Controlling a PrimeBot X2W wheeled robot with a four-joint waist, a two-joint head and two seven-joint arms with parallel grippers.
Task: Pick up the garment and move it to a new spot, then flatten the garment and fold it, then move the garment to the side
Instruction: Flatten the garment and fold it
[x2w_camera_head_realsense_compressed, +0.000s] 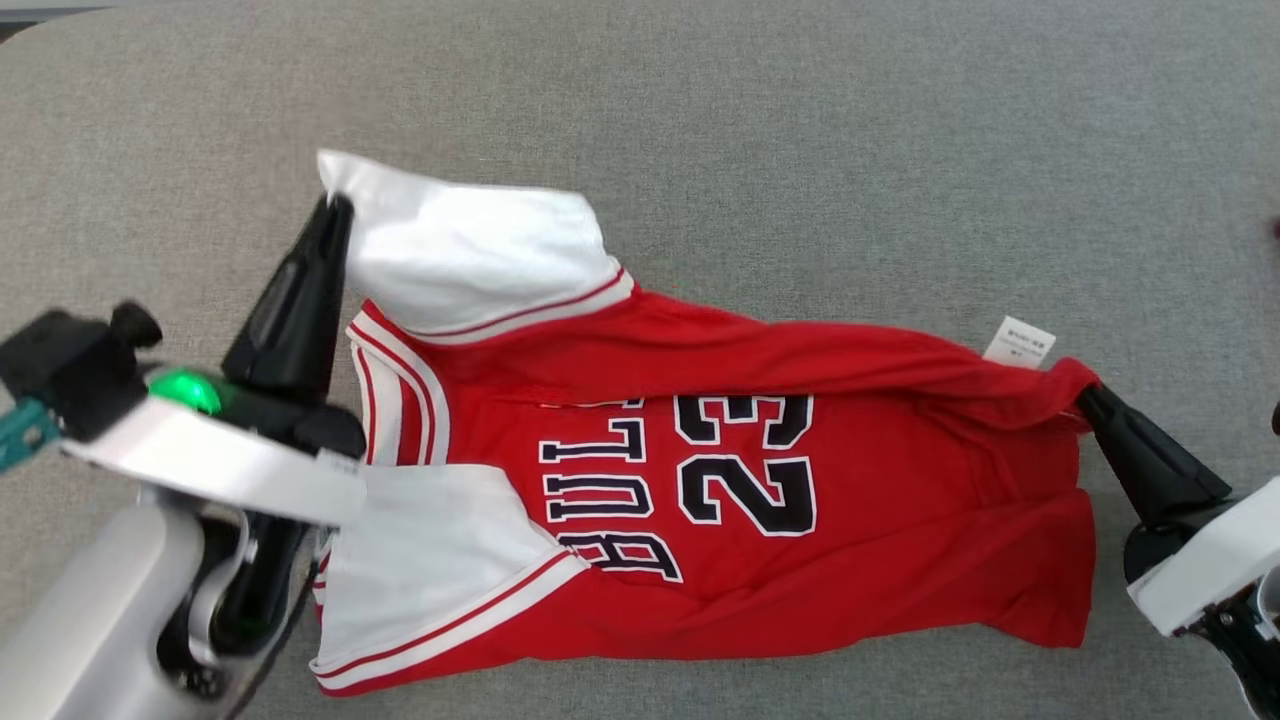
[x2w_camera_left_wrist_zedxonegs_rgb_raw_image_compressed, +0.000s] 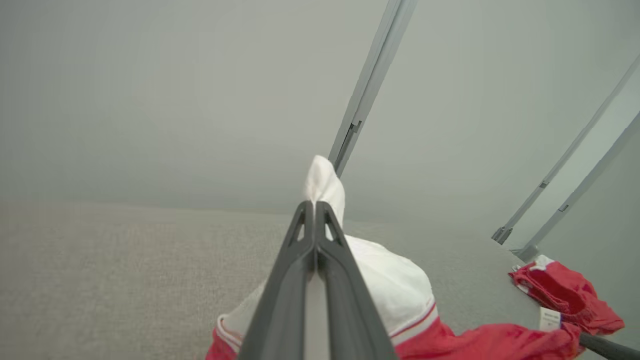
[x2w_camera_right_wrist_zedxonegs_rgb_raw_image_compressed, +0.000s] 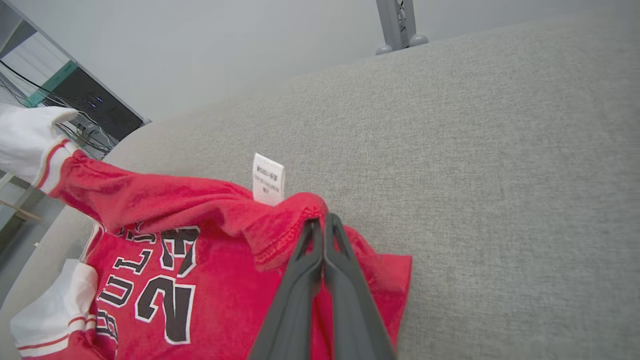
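The red jersey (x2w_camera_head_realsense_compressed: 760, 500) lies front up on the grey table (x2w_camera_head_realsense_compressed: 800, 150), its long edge beyond the printed number 23 (x2w_camera_head_realsense_compressed: 745, 460) lifted clear of the cloth. The left gripper (x2w_camera_head_realsense_compressed: 337, 203), jaws pressed together, pinches the white sleeve (x2w_camera_head_realsense_compressed: 460, 245) left of the number. The right gripper (x2w_camera_head_realsense_compressed: 1088, 395), likewise closed, pinches the hem corner (x2w_camera_head_realsense_compressed: 1068, 383) right of it, beside the care label (x2w_camera_head_realsense_compressed: 1020, 342). This looks like a lengthwise fold: carry both pinches level and at one pace across the number towards you, keep the edge taut, and release only once edge meets edge.
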